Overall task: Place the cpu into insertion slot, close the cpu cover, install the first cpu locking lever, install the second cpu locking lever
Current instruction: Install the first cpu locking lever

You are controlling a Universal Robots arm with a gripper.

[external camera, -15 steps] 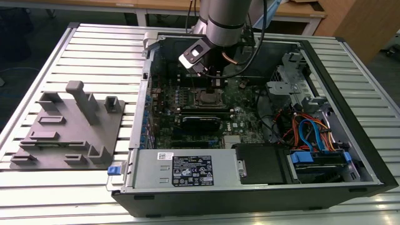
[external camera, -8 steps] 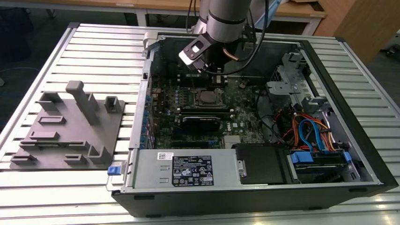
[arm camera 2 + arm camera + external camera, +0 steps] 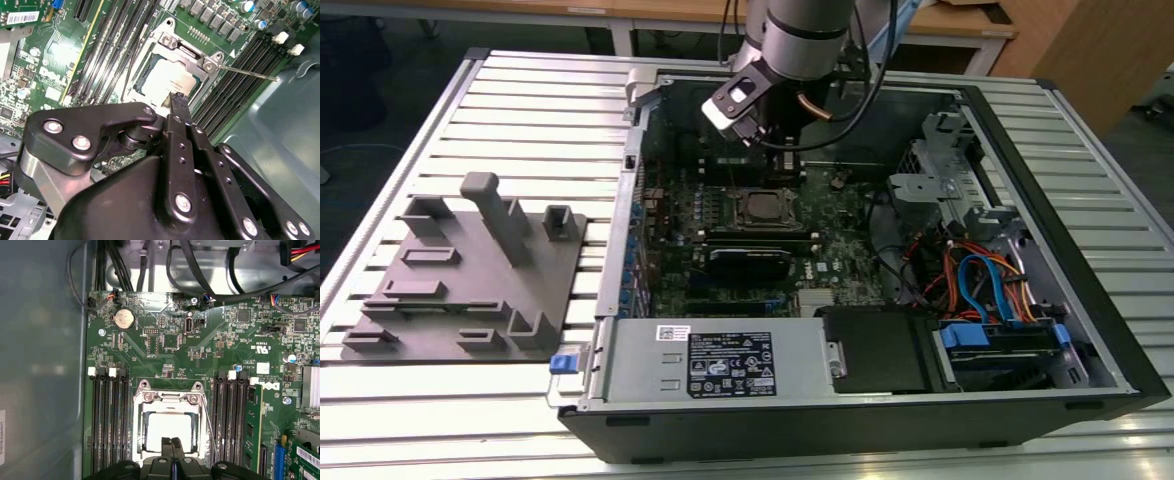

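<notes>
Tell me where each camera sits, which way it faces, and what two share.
Exterior view: off the arm, high up, looking down into the open computer case on the slatted table; the arm shows at the top.
First wrist view: on the wrist, looking straight down at the circuit board; the shut gripper shows at the cpu's edge.
Second wrist view: on the wrist, looking slantwise along the gripper at the cpu.
Both wrist views share the cpu, its cover and the gripper.

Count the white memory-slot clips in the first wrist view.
3 white clips: two on one side of the cpu cover, one on the other. The gripper may hide more.
</notes>
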